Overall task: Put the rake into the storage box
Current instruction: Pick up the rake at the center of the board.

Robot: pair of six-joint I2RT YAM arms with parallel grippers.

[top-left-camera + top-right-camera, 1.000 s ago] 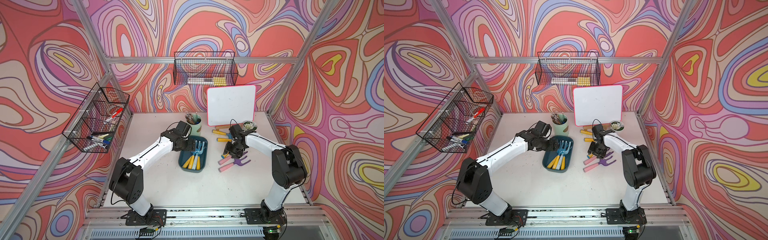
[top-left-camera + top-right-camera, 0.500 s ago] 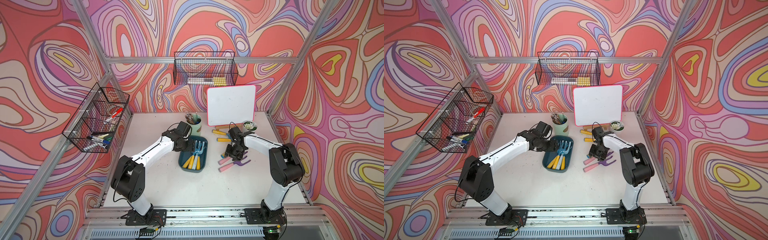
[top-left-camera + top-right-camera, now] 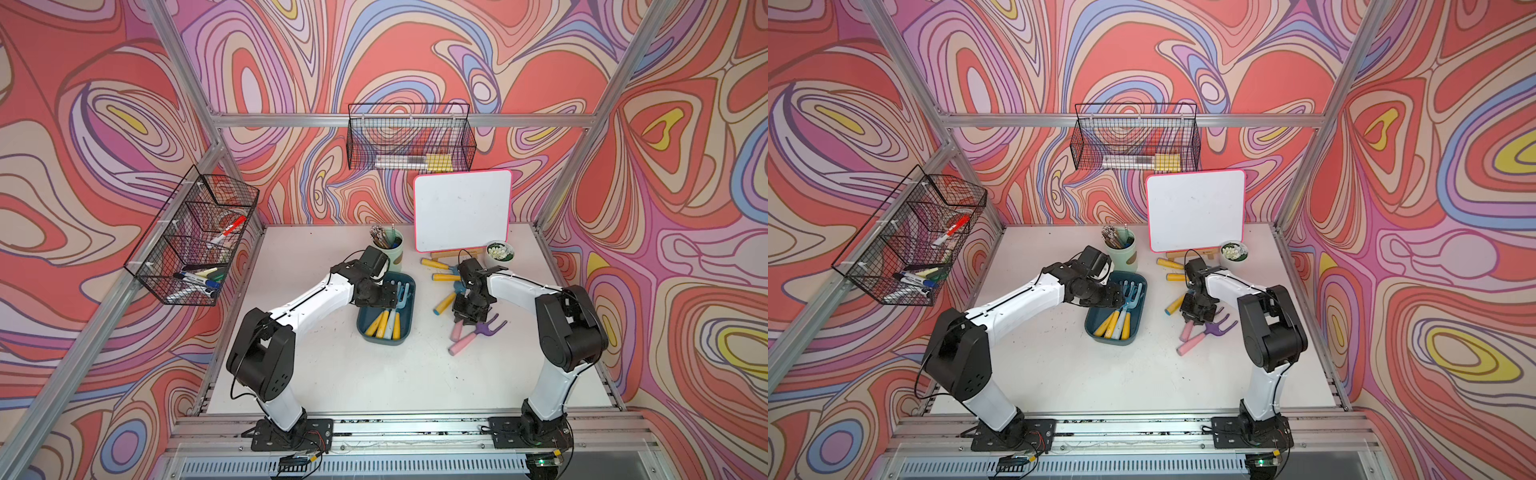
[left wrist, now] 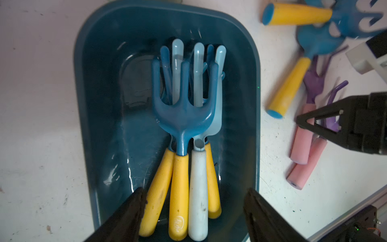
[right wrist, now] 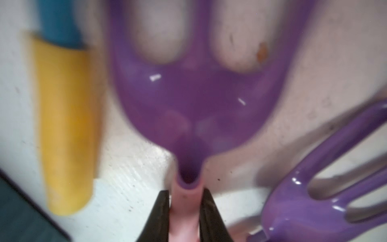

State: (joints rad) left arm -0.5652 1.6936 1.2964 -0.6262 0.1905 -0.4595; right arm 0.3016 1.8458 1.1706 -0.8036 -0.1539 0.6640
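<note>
White table [image 3: 374, 374], pickup step: right gripper [image 3: 463, 320], right of centre, clenched on handle of purple rake [image 5: 188, 100]; left gripper [image 4: 194, 190] released over storage box [image 4: 100, 104]; next, probably lift, carry boxward.

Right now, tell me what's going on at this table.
The right gripper is shut on the pink handle of a purple rake, with a second purple rake beside it on the table. The left gripper hangs open above the dark teal storage box, which holds blue rakes with yellow and white handles.
</note>
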